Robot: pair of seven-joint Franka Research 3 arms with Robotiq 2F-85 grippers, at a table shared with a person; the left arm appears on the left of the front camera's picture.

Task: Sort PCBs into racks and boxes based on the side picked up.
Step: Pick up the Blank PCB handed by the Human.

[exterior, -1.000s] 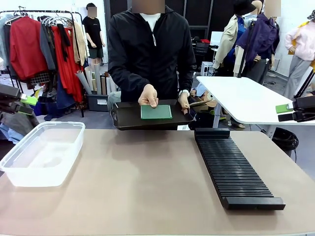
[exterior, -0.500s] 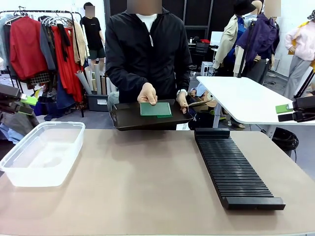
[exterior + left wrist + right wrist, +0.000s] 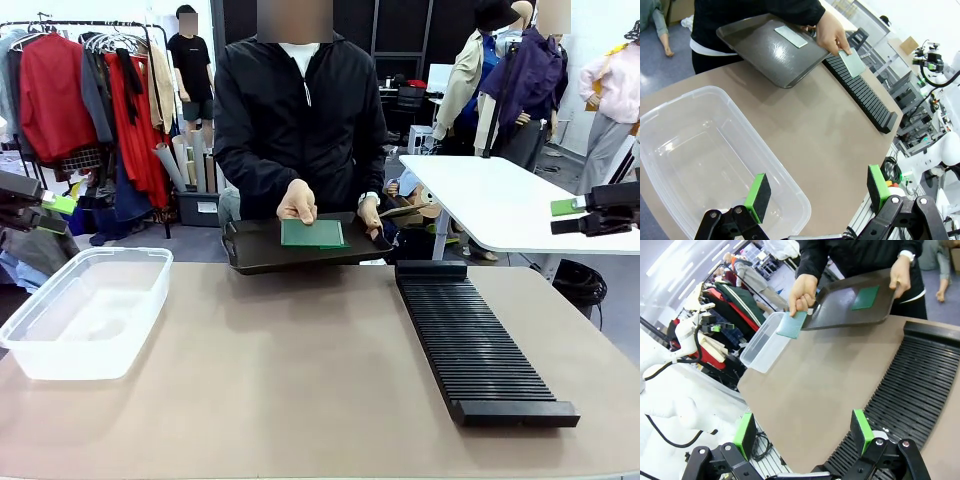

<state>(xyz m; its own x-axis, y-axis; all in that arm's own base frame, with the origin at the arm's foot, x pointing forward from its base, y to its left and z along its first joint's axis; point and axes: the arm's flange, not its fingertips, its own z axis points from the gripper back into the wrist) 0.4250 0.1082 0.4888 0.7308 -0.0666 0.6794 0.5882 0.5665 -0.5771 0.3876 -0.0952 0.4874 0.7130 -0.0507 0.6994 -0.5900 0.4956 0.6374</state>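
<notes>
At the far edge a person holds a dark tray [image 3: 260, 250] and lifts one green PCB [image 3: 312, 233] off it with the other hand. That held PCB [image 3: 791, 324] hangs past the tray's edge, and a second PCB [image 3: 865, 297] lies flat on the tray. The clear box [image 3: 85, 310] sits at the table's left, the black slotted rack [image 3: 470, 340] at its right. My left gripper [image 3: 55, 213] hovers open off the left edge, above the box [image 3: 705, 160]. My right gripper [image 3: 562, 217] is open, off the right side, to the right of the rack.
A white table [image 3: 500, 200] stands behind at the right, and a clothes rail [image 3: 90, 90] at the back left. Bare tan tabletop [image 3: 290, 370] lies between box and rack.
The person has slid the top PCB aside and lifted it, uncovering a second one on the tray. My right gripper has risen slightly. My left gripper has not moved.
</notes>
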